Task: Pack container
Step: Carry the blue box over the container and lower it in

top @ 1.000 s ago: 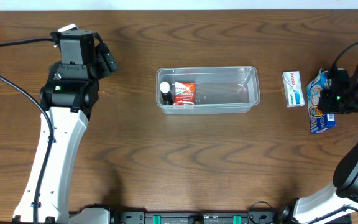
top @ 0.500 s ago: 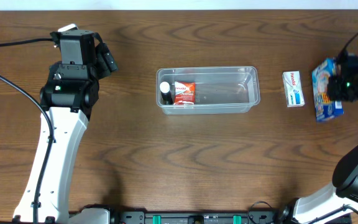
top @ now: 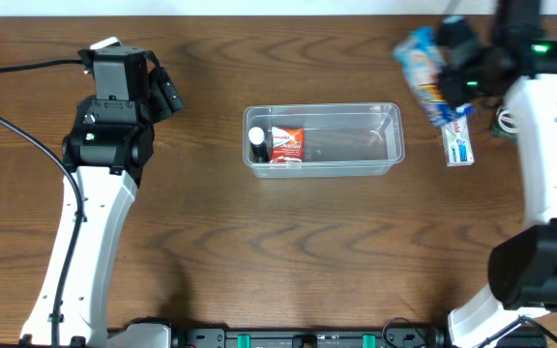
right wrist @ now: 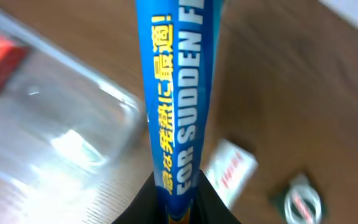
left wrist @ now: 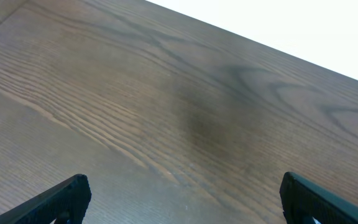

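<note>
Right end effector [top: 450, 75] holds the blue fever-cooling packet [top: 422, 70] aloft by the clear container [top: 356, 164].

The right end effector is clenched on the packet's lower edge, and the packet hangs above the bench [top: 288, 251] just beyond the container's right end. The container sits mid-bench, with a red packet [top: 286, 145] and a small dark bottle [top: 257, 145] at its left end. A white box [top: 458, 143] lies on the bench beside it to the right. The left end effector [left wrist: 182, 196] hovers well apart over bare wood, fingers spread and released.
</note>
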`<control>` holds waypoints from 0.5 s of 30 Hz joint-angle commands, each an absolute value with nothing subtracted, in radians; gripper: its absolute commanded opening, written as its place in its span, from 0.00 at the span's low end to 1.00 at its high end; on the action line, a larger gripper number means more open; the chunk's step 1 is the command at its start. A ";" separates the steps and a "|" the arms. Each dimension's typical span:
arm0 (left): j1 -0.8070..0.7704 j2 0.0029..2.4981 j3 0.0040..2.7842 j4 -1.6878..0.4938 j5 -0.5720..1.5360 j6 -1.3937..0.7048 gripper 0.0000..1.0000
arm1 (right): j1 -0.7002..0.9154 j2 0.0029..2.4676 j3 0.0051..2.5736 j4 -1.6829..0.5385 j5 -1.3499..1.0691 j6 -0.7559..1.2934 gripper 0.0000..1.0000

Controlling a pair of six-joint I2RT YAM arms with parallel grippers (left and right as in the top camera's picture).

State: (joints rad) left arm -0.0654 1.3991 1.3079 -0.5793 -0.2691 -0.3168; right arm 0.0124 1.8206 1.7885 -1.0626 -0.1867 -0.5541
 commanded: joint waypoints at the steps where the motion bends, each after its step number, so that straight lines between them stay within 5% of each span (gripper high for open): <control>1: -0.061 1.402 1.326 -0.580 -0.282 -0.308 0.98 | 0.125 1.812 1.816 -1.066 -0.167 -0.704 0.12; 15: -0.061 1.402 1.326 -0.580 -0.282 -0.308 0.98 | 0.387 1.819 1.794 -1.114 -0.022 -0.944 0.04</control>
